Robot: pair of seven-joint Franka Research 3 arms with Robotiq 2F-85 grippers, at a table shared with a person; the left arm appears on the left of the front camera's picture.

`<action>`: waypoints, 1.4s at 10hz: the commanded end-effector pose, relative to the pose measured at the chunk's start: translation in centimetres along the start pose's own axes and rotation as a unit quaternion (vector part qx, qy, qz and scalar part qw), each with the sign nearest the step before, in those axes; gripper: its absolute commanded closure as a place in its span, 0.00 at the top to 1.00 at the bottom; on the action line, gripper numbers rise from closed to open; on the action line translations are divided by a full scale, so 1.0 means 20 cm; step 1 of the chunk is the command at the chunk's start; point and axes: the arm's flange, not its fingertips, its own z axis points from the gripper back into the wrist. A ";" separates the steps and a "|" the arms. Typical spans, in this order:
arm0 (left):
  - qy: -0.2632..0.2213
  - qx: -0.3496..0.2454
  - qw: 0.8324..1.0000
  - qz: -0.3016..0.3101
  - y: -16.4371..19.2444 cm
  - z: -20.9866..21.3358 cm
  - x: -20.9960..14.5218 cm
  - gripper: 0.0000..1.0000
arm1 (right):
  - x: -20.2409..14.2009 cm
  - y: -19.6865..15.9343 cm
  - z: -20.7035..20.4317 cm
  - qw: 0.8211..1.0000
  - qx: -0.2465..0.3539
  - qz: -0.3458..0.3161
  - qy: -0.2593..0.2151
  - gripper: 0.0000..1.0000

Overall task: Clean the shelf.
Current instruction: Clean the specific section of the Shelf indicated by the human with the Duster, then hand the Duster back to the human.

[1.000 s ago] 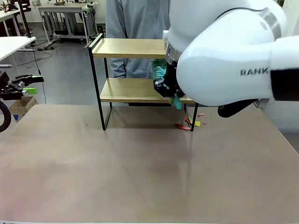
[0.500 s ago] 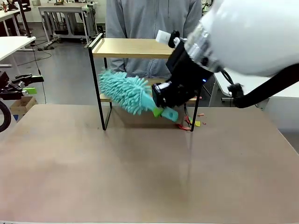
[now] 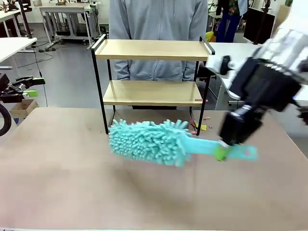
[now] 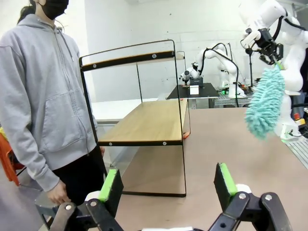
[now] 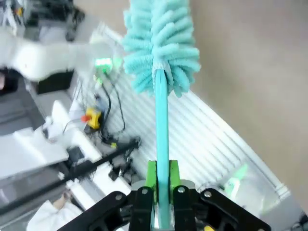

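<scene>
the right gripper (image 3: 222,153) is clamped on the handle of the teal duster (image 3: 149,141), moving above the table (image 3: 72,183) in front of the shelf (image 3: 150,91). the left gripper (image 4: 166,187) is spread, empty. this looks like a move between sweeps; next the duster head needs lifting to board height.

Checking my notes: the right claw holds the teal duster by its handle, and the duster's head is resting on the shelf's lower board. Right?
Not quite. The right claw does hold the teal duster by its handle, but the front view shows its head out in front of the shelf, over the table, not on the lower board.
</scene>
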 end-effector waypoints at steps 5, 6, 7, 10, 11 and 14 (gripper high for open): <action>0.002 0.000 1.000 -0.007 -0.01 0.00 0.01 1.00 | -0.34 -0.37 0.22 0.999 0.035 0.013 0.022 0.13; 0.002 0.000 1.000 -0.007 -0.01 0.00 0.01 1.00 | -0.35 -0.27 0.24 0.998 0.052 0.023 0.038 0.13; 0.002 0.000 1.000 -0.007 -0.01 0.00 0.01 1.00 | -0.35 -0.27 0.24 0.998 0.052 0.023 0.038 0.13; 0.002 0.000 1.000 -0.007 -0.01 0.00 0.01 1.00 | -0.35 -0.27 0.24 0.998 0.052 0.023 0.038 0.13; 0.002 0.000 1.000 -0.007 -0.01 0.00 0.01 1.00 | -0.35 -0.27 0.24 0.998 0.052 0.023 0.038 0.13; 0.002 0.000 1.000 -0.007 -0.01 0.00 0.01 1.00 | -0.35 -0.27 0.24 0.998 0.052 0.023 0.038 0.13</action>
